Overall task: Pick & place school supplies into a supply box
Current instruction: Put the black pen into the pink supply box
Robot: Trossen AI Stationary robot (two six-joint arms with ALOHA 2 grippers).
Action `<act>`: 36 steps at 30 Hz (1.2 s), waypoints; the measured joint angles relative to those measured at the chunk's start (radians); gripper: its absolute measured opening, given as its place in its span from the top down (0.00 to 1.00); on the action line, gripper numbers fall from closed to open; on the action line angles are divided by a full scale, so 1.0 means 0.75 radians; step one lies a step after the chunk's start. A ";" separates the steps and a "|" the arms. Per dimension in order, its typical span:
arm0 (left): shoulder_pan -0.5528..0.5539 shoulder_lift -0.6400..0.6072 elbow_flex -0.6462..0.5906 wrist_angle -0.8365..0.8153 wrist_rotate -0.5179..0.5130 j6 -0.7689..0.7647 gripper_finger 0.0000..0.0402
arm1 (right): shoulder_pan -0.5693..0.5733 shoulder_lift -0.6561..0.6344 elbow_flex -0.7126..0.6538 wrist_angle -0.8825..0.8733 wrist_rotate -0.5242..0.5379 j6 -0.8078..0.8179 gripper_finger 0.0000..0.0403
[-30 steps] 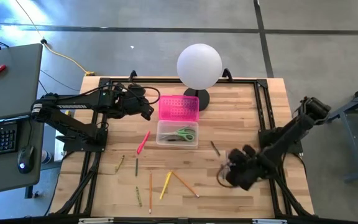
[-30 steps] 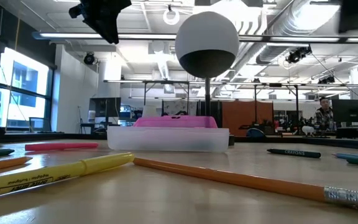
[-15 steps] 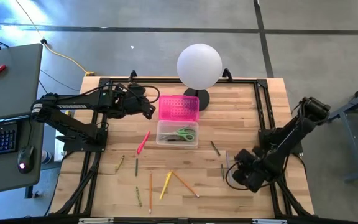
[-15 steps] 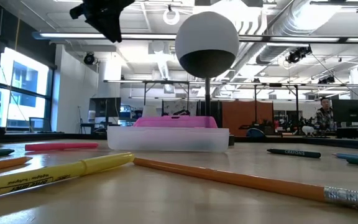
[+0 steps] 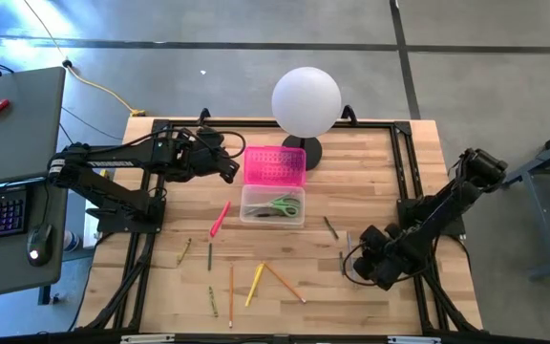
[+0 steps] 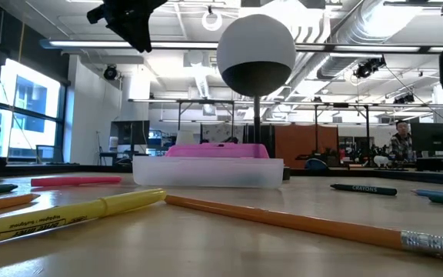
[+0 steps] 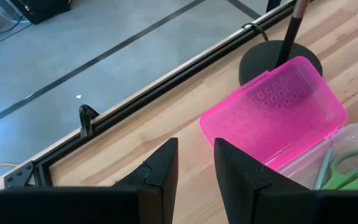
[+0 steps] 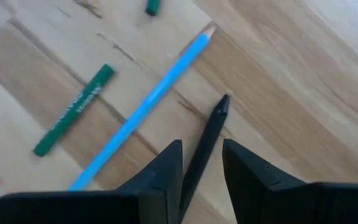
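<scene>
Wooden planks make up the table (image 5: 370,172), set on a grey concrete floor with a desk and keyboard off to one side, and the low view looks across it into a lit workshop where a person stands far back. Biggest on the table is a white globe lamp (image 5: 306,101) at the far edge; just in front of it lies the supply box (image 5: 273,205), its clear base holding green-handled scissors (image 5: 282,204) and its pink dotted lid (image 7: 273,111) folded back. Loose pencils and pens (image 5: 256,283) lie scattered along the near edge, with a pink marker (image 5: 220,219) closer to the box. The left gripper (image 7: 194,163) hangs above the table beside the lid, fingers slightly parted and empty. The right gripper (image 8: 202,160) is low over the right side, fingers spread a little to either side of a black pen (image 8: 204,147) but not clamped on it; a blue pencil (image 8: 148,102) and a green crayon (image 8: 73,118) lie just beside. The likely trouble is that closing here catches the blue pencil too, or rolls the thin pen away, since they lie so close. Whether the fingertips touch the wood I cannot tell, and the pen's lower end is hidden between the fingers.
</scene>
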 joint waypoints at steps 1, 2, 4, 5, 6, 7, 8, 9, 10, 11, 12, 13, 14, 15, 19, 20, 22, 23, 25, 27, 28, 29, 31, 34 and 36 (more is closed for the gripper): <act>0.000 0.000 0.000 -0.001 0.000 0.000 0.67 | 0.000 0.000 -0.008 0.000 -0.002 0.000 0.77; 0.000 0.000 0.000 -0.001 0.000 0.000 0.67 | 0.000 0.000 -0.018 0.004 -0.003 0.000 0.77; 0.000 0.000 0.000 -0.001 0.000 0.000 0.67 | 0.001 0.000 -0.038 0.026 -0.007 0.002 0.77; 0.000 0.000 0.000 -0.001 0.000 0.000 0.67 | 0.001 0.000 -0.050 0.044 -0.009 0.002 0.77; 0.000 0.000 0.000 -0.001 0.000 0.001 0.67 | 0.001 0.000 -0.065 0.069 -0.008 0.002 0.77; 0.000 0.000 0.000 -0.001 0.000 0.001 0.67 | 0.001 0.000 -0.085 0.100 -0.008 0.002 0.77; 0.000 0.000 0.000 -0.001 0.000 0.001 0.67 | 0.001 0.000 -0.106 0.139 -0.008 0.002 0.77; 0.000 0.000 0.000 -0.001 0.000 0.001 0.67 | 0.001 0.000 -0.125 0.172 -0.008 0.003 0.77; 0.000 0.000 0.000 -0.001 0.000 0.001 0.67 | 0.001 0.001 -0.142 0.199 -0.005 0.003 0.77; 0.000 0.000 0.000 -0.001 0.000 0.001 0.67 | 0.002 0.010 -0.156 0.214 0.002 0.003 0.77; 0.000 0.000 0.000 -0.001 0.000 0.001 0.67 | 0.003 0.023 -0.162 0.223 0.006 0.003 0.77; 0.000 0.000 0.000 -0.001 0.000 0.001 0.67 | 0.003 0.042 -0.165 0.223 0.008 0.002 0.77; 0.000 0.000 0.000 -0.001 0.000 0.001 0.67 | 0.004 0.065 -0.164 0.221 0.016 0.002 0.77; 0.000 0.000 0.000 -0.001 0.000 0.001 0.67 | 0.004 0.087 -0.158 0.218 0.023 0.001 0.77; 0.000 0.000 0.000 -0.001 -0.001 0.001 0.67 | 0.008 0.208 -0.109 0.196 0.093 -0.001 0.77; 0.000 0.000 0.000 -0.001 -0.001 0.001 0.67 | 0.009 0.237 -0.095 0.191 0.123 0.014 0.77; 0.000 0.000 0.000 -0.001 -0.001 0.001 0.67 | 0.019 0.289 -0.066 0.180 0.170 0.033 0.77; 0.000 0.000 0.000 -0.001 -0.001 0.001 0.67 | 0.019 0.313 -0.049 0.171 0.186 0.038 0.77; 0.000 0.000 0.000 -0.001 -0.004 0.001 0.67 | 0.017 0.354 -0.017 0.154 0.201 0.047 0.77; 0.000 0.000 0.000 -0.001 -0.011 0.000 0.67 | 0.016 0.387 0.000 0.146 0.218 0.073 0.77; 0.000 0.000 0.000 -0.001 -0.017 0.000 0.67 | 0.016 0.400 0.003 0.148 0.229 0.083 0.77; 0.000 0.000 0.000 -0.001 -0.024 0.000 0.67 | 0.017 0.408 0.003 0.153 0.239 0.086 0.77; 0.000 0.000 0.000 -0.001 -0.030 0.001 0.67 | 0.020 0.425 0.003 0.167 0.272 0.088 0.77; 0.000 0.000 -0.001 -0.001 -0.030 0.000 0.67 | 0.020 0.431 0.001 0.186 0.297 0.082 0.77; 0.000 0.000 -0.001 -0.004 -0.030 0.001 0.67 | 0.020 0.432 0.001 0.192 0.305 0.066 0.77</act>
